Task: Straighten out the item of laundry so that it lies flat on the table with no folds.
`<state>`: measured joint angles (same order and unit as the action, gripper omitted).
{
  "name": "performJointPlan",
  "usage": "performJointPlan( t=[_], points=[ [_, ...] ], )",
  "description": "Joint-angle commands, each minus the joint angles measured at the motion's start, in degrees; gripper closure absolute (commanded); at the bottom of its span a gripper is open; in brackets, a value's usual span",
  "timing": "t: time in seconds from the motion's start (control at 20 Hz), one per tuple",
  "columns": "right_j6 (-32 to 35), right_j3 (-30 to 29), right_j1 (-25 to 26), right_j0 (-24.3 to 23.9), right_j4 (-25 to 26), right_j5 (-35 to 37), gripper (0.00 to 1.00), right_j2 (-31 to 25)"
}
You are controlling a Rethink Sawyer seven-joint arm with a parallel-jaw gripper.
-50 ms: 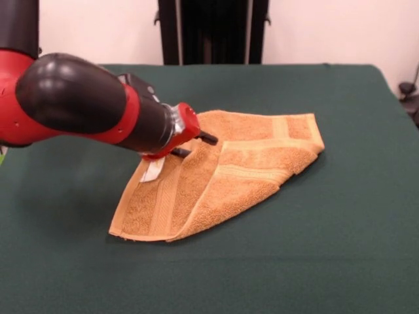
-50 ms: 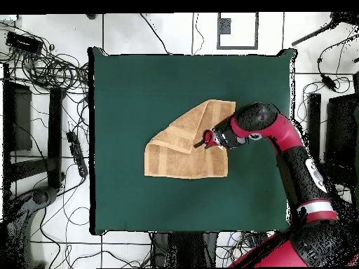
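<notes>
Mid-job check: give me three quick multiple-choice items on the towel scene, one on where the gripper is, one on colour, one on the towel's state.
1. The gripper is
A. over the towel
B. off the table
C. out of view

2. The table cloth is
A. white
B. dark green
C. blue

3. The towel is
A. flat
B. folded over itself
C. rolled up

Answers: 1 A, its tips sit over the towel's middle near the fold. 2 B, green shows all round the towel. 3 B, one part lies doubled over the rest.
</notes>
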<state>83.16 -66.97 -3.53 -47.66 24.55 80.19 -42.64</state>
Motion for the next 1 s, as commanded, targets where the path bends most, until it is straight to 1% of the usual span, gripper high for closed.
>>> performJointPlan(
  t=[0.05, 0.15, 0.2, 0.3, 0.35, 0.45, 0.55, 0.6, 0.7, 0.75, 0.85, 0.95, 1.0],
  points=[
    [-16.26, -0.83, -3.13, 6.91, 6.22, -3.77, 0.00, -2.15],
    [-17.75, -0.87, -5.99, 7.48, 8.24, -1.12, 0.00, -1.62],
    [-19.70, -0.33, -7.43, 8.03, 10.27, 0.36, 0.00, -1.06],
    [-25.35, 1.29, -9.62, 8.93, 15.90, 2.34, 0.00, 0.53],
    [-27.59, 2.78, -10.63, 9.70, 19.57, 3.40, 0.00, 2.04],
    [-31.20, 6.09, -11.94, 11.35, 27.78, 2.51, 0.00, 4.65],
    [-34.23, 7.21, -12.69, 12.19, 32.47, 1.48, 0.00, 5.22],
    [-36.17, 7.27, -13.86, 12.76, 35.23, 1.01, 0.00, 5.63],
    [-37.16, 7.79, -15.90, 14.16, 40.28, 0.05, 0.00, 7.09],
    [-37.06, 7.88, -16.56, 14.61, 41.74, -0.24, 0.00, 7.68],
    [-37.70, 8.50, -17.00, 15.04, 43.00, -0.50, 0.00, 7.87],
    [-36.50, 8.81, -17.17, 15.26, 43.47, -0.71, 0.00, 8.43],
    [-36.31, 9.86, -16.91, 15.35, 43.37, 0.02, 0.00, 8.44]
  ],
)
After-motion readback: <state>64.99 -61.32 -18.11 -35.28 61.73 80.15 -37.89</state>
